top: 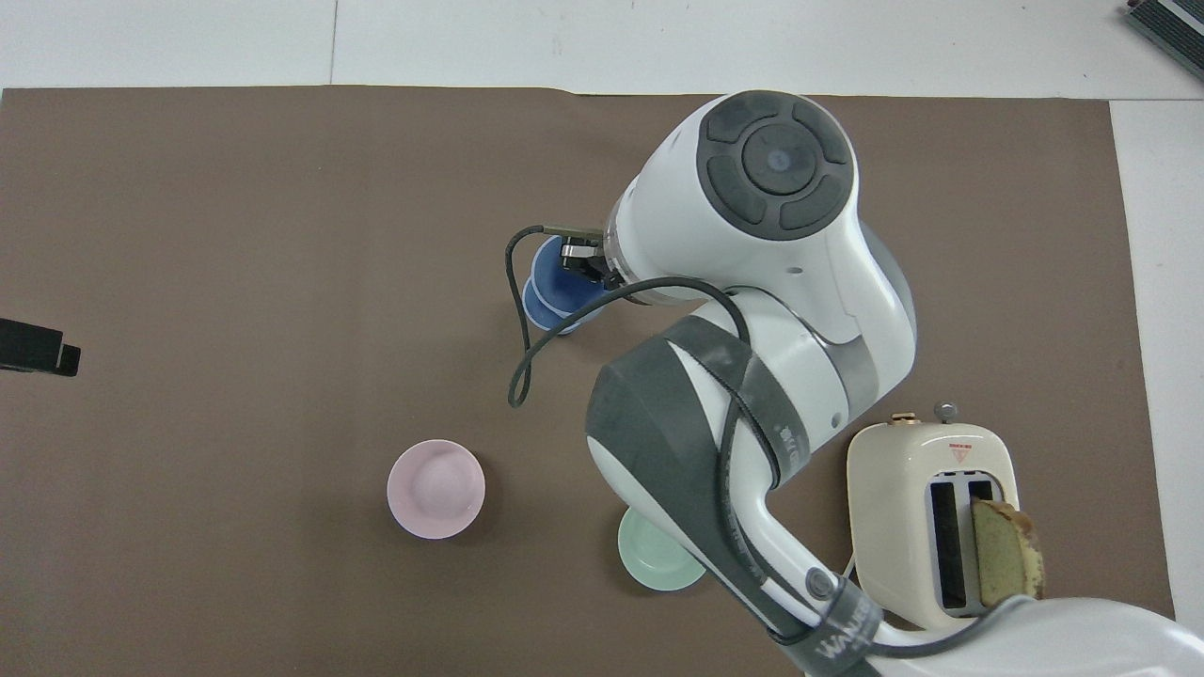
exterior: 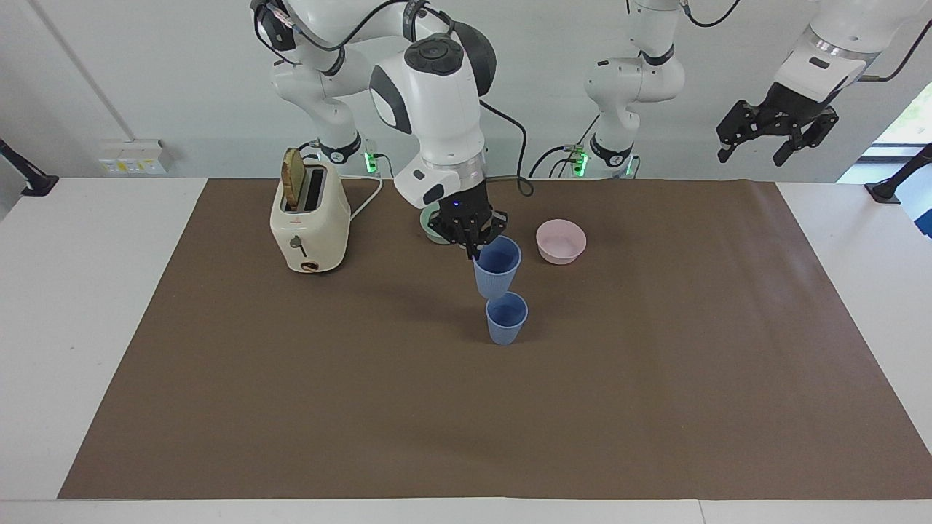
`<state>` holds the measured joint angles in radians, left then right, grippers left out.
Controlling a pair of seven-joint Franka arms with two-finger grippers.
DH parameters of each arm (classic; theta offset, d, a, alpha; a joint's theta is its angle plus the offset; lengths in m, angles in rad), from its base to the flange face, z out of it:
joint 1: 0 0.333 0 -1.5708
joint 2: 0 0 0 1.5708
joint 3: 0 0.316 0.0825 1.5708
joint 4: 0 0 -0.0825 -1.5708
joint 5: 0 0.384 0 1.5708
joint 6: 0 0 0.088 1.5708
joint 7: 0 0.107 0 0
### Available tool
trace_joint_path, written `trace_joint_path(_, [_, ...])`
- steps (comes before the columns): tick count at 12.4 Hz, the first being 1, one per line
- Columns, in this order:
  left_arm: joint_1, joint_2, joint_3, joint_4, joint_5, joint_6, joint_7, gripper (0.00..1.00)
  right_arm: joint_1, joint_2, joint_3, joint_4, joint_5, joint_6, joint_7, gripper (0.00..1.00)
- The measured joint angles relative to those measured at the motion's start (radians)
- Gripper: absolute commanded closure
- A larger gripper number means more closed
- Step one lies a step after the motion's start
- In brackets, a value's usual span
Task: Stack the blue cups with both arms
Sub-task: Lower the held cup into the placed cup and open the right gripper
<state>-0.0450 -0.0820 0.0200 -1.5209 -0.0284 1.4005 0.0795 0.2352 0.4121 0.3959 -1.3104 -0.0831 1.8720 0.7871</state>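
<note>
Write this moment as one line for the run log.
right end effector: shut on raised blue cup, above standing blue cup | left end effector: open, waiting | stacked: no

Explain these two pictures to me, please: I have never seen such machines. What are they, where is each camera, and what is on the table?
They are two white robot arms with black two-finger grippers. One picture faces them from across the table; the other looks down from above their own end. The right gripper is shut on the rim of one blue cup, held in the air over the second blue cup, which stands on the brown mat. The left gripper waits open, raised by its end of the table. Also there: a pink bowl, a green bowl and a toaster holding bread.
</note>
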Motion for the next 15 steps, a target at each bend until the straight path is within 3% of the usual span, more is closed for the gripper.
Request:
trace_joint_path(5, [0.000,0.003,-0.002,-0.021,0.000,0.002,0.000,0.00,0.037,0.077,-0.005,-0.003,-0.020,0.100,0.022,1.00])
trace_joint_path(15, [0.001,0.003,0.005,-0.022,0.000,0.002,-0.004,0.00,0.020,0.080,-0.011,-0.049,-0.030,0.110,0.014,1.00])
